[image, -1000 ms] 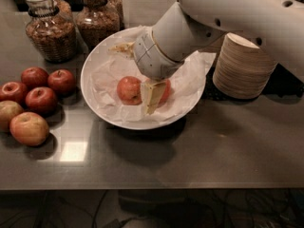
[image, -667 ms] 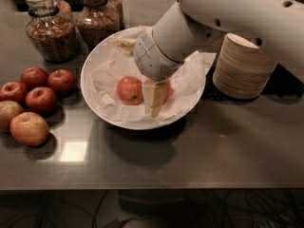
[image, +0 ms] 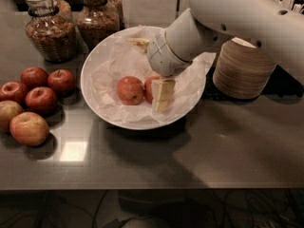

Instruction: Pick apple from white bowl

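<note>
Six loose apples (image: 42,99), red and yellowish, on the glossy dark counter (image: 213,151). Two glass jars (image: 50,30) hold brown granular contents. White bowl (image: 137,123), wide and shallow, lined with crumpled paper (image: 107,68), holds a mottled apple (image: 130,90) and the apple (image: 148,85), deep red. Gripper (image: 161,96) partly covers the apple; it is open and holds nothing. Stacked beige ribbed bowls (image: 242,70).

We read no text, labels or numbers anywhere, not even on the gripper (image: 161,95) down in the bowl (image: 137,125).
</note>
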{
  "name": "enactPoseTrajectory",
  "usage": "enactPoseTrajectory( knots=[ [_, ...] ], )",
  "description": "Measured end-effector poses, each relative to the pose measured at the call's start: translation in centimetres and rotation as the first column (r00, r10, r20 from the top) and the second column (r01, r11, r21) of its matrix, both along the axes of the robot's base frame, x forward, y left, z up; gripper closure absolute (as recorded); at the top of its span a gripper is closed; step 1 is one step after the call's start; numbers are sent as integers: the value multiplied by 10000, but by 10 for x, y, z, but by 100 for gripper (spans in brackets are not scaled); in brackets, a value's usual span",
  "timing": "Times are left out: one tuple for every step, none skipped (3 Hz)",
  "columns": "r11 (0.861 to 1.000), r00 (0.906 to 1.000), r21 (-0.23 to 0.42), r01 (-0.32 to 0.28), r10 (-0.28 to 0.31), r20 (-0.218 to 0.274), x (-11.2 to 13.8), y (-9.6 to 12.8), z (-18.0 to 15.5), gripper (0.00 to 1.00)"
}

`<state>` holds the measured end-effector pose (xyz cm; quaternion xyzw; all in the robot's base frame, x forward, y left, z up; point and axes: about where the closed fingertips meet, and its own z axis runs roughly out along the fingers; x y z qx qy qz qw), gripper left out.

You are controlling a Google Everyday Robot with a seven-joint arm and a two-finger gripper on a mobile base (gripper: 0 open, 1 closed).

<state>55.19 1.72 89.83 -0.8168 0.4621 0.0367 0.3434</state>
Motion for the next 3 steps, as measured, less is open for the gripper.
enactPoseTrajectory(
  knots=[
    [9983,9981,148,567,-563,-255,14,-16,-1,0],
    [9982,9980,152,577,-573,-257,14,-16,-1,0],
    [9943,9931,389,989,-961,-673,15,-22,-4,0]
  ],
)
